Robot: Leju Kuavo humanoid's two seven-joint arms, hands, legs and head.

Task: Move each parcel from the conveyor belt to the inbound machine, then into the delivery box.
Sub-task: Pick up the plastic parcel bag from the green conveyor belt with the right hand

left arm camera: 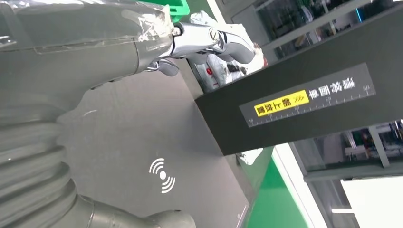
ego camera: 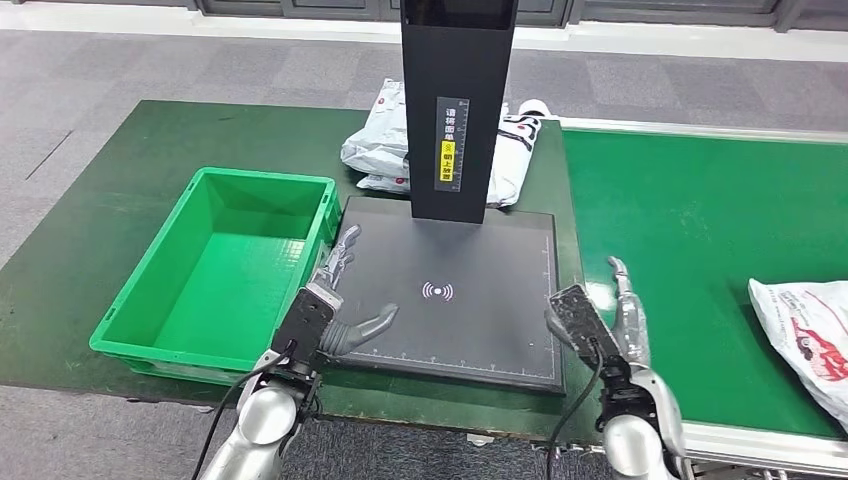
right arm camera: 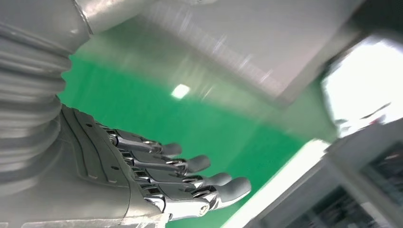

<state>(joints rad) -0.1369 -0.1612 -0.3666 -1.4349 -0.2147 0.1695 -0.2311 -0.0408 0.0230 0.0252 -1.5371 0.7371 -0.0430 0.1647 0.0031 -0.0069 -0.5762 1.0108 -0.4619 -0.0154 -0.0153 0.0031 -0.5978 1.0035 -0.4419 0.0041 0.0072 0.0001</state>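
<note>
Nearest the lens, two silver arms rising from below: left hand [ego camera: 335,300] hovering over the near left corner of the inbound machine's dark scanning plate [ego camera: 470,320], fingers stretched forward and slightly apart, thumb swung out to the side, nothing in the grasp. Same hand [left arm camera: 95,42] seen from its wrist camera, grey cover and thumb large, fingers extended above the plate beside the white signal mark [left arm camera: 162,175]. Right hand [ego camera: 622,310] held edge-up above the seam between plate and green conveyor belt [ego camera: 690,230], fingers straight and close together, holding nothing; from its own wrist camera, right hand [right arm camera: 157,175] with dark-tipped fingers lying side by side, nearly touching, over blurred green belt. Black upright column [ego camera: 458,110] standing at the far edge of the plate, yellow label on its front. Beyond the column, a heap of white parcels [ego camera: 385,150] lying on the green mat, partly hidden behind it. Another white parcel [ego camera: 805,335] with red printing lying on the belt at the right edge of the head view, well apart from the right hand. Green delivery box [ego camera: 130,300] sitting just left of the plate, its near right corner close to the left hand. Grey carpet floor [ego camera: 120,70] around the table.
</note>
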